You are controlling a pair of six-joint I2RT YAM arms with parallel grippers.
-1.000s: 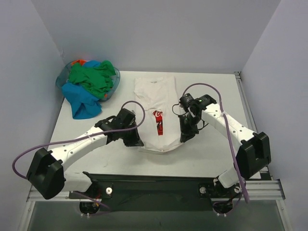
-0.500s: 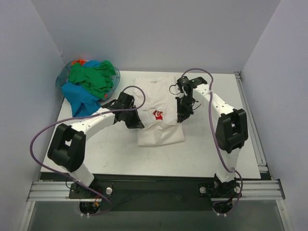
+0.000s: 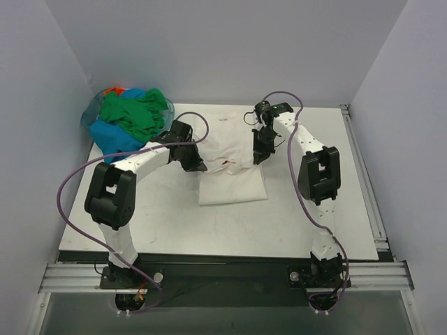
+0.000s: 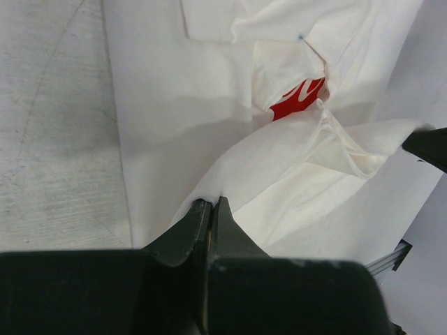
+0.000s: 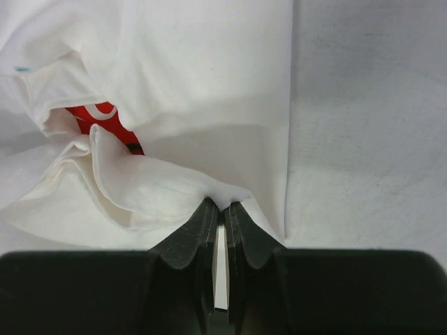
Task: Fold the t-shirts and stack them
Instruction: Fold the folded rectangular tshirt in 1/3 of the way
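Note:
The white t-shirt [image 3: 230,178] with the red logo [image 3: 225,161] lies in the middle of the table, its near half doubled back over its far half. My left gripper [image 3: 198,165] is shut on the shirt's left edge and my right gripper [image 3: 257,158] is shut on its right edge. In the left wrist view the fingers [image 4: 209,216] pinch a white fold [image 4: 293,160], with the red print [image 4: 297,98] beyond. In the right wrist view the fingers [image 5: 222,216] pinch a white fold [image 5: 160,181] beside the red print [image 5: 105,118].
A clear basket [image 3: 94,113] at the back left holds green [image 3: 133,112], blue [image 3: 115,136] and orange [image 3: 115,91] shirts, the blue one spilling onto the table. The white table [image 3: 209,230] has grey walls on three sides and a metal rail along the right edge.
Both grippers have carried the shirt's near hem away from the bases toward the collar, folding the shirt over itself. The red logo is now mostly covered.

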